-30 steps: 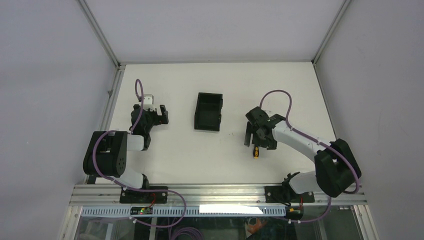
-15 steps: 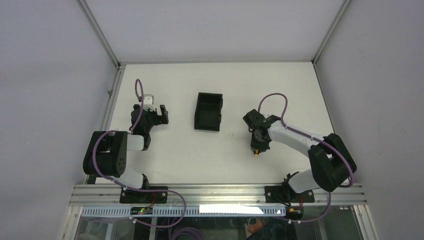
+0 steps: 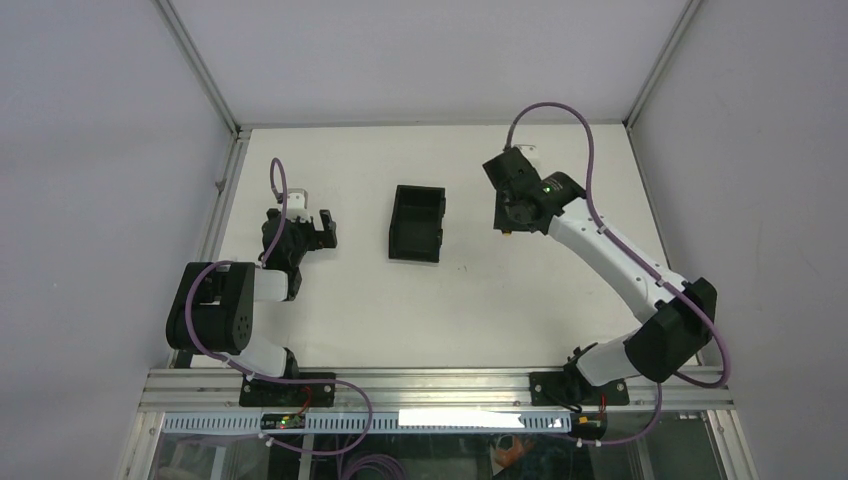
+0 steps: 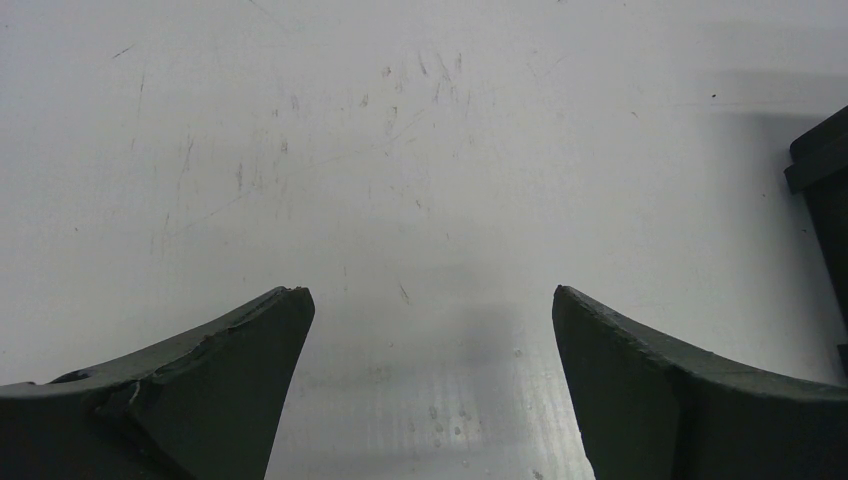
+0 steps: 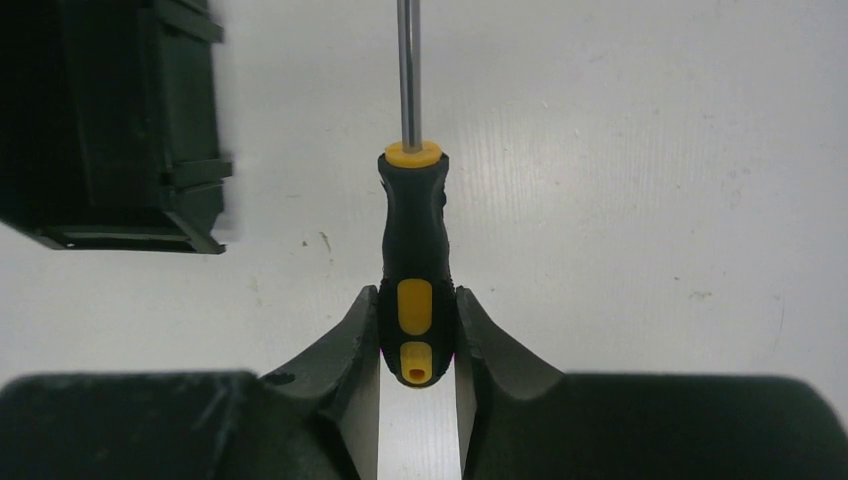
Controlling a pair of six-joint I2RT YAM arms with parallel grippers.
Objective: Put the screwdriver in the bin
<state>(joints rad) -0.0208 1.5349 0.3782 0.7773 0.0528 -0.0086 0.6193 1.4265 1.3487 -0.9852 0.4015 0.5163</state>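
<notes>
My right gripper (image 5: 416, 310) is shut on the screwdriver (image 5: 414, 230), clamping the rear end of its black-and-yellow handle, with the thin metal shaft pointing straight away from the wrist. From above, the right gripper (image 3: 512, 218) hangs raised over the table, to the right of the bin (image 3: 417, 223), a small black open box at mid-table. In the right wrist view the bin (image 5: 110, 120) lies at the upper left, apart from the screwdriver. My left gripper (image 4: 428, 300) stands open over bare table, left of the bin (image 4: 825, 185), with nothing between its fingers.
White walls and metal frame rails (image 3: 222, 190) enclose the white table (image 3: 450, 300). The left arm (image 3: 290, 240) rests low at the left side. A metal rail (image 3: 430, 385) runs along the near edge.
My right gripper closed on the screwdriver where it lay on the table, then lifted it and carried it toward the far side, level with the bin. The left arm has not moved.
</notes>
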